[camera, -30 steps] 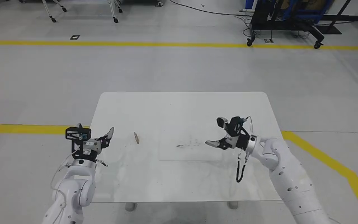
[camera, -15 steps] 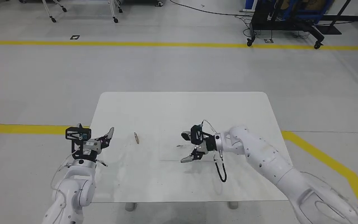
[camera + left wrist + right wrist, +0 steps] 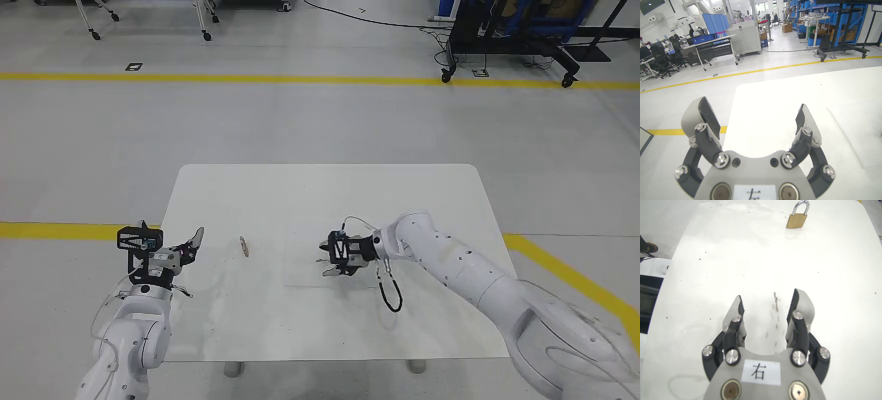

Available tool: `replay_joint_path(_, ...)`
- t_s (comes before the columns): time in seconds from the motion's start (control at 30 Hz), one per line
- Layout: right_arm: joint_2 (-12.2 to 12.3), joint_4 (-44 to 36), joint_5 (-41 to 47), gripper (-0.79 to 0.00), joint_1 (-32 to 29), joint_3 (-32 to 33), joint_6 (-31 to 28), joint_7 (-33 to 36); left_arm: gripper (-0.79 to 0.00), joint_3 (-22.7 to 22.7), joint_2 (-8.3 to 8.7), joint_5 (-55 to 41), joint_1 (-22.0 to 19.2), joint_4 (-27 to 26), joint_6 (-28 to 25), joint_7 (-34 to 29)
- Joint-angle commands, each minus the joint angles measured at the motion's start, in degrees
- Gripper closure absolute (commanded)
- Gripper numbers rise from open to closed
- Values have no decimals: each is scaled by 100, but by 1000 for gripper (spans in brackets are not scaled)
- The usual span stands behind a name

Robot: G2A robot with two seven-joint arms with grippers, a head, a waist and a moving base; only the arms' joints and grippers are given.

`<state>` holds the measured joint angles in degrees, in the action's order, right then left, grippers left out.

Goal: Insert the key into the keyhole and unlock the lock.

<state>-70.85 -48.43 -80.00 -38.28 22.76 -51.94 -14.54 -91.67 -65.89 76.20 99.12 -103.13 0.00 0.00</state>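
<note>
A brass padlock (image 3: 796,220) with a steel shackle lies on the white table (image 3: 300,200); in the top view the padlock (image 3: 244,246) sits left of centre. A small silver key (image 3: 775,301) stands on its thin edge on the table, between the open fingers of my right gripper (image 3: 766,302) and nearer one of them. In the top view my right gripper (image 3: 330,257) hovers at the table's middle, over the key (image 3: 321,261). My left gripper (image 3: 755,113) stands open with nothing in it at the table's left edge, seen from above as the left gripper (image 3: 190,242), left of the padlock.
A thin clear mat (image 3: 330,275) covers the table's middle; its edge shows in the left wrist view as the mat (image 3: 848,136). A black cable (image 3: 388,295) loops under my right arm. Yellow floor tape (image 3: 300,78) runs beyond the table.
My right arm has swung left from the table's right side to the middle, ending over the key with its fingers narrowed around it. The left arm has not moved.
</note>
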Motion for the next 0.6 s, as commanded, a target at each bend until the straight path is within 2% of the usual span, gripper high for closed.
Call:
replay_joint_path(0.0, -118, 115, 42, -357, 38, -42, 152, 97, -785, 0, 0, 0, 0, 0, 0, 0)
replay_joint_path(0.27, -503, 474, -79, -308, 182, -219, 453, 383, -785, 0, 0, 0, 0, 0, 0, 0)
replay_joint_path(0.3, -536, 517, -114, -280, 200, -236, 457, 385, -785, 0, 0, 0, 0, 0, 0, 0)
replay_joint_path(0.37, -591, 594, -186, -175, 229, -264, 441, 345, -785, 0, 0, 0, 0, 0, 0, 0)
replay_joint_path(0.4, -613, 641, -220, 0, 242, -274, 433, 318, -785, 0, 0, 0, 0, 0, 0, 0)
replay_joint_path(0.57, -672, 781, -426, 0, 313, -287, 366, 9, -785, 0, 0, 0, 0, 0, 0, 0)
